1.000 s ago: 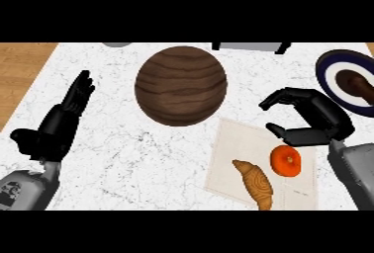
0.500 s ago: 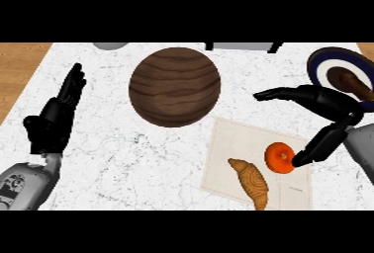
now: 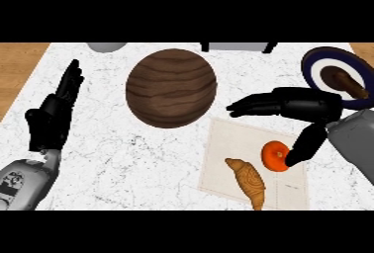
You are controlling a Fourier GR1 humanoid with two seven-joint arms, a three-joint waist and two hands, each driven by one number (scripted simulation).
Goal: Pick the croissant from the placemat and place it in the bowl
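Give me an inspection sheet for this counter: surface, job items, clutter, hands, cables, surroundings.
Surface: white marbled counter.
Job's things: croissant lies on the placemat, toward its near edge; wooden bowl stands beyond the mat, apart from it.
Clutter: orange round item on the mat beside the croissant; dark plate at far right, bearing a brown item.
Hands: right hand open over the mat, thumb by the orange item, holding nothing; left hand open, resting at the left.
Cables: nothing seen.
Surroundings: wood-coloured strip left of the counter; pale grey object and dark grey object, cut off at the far edge.
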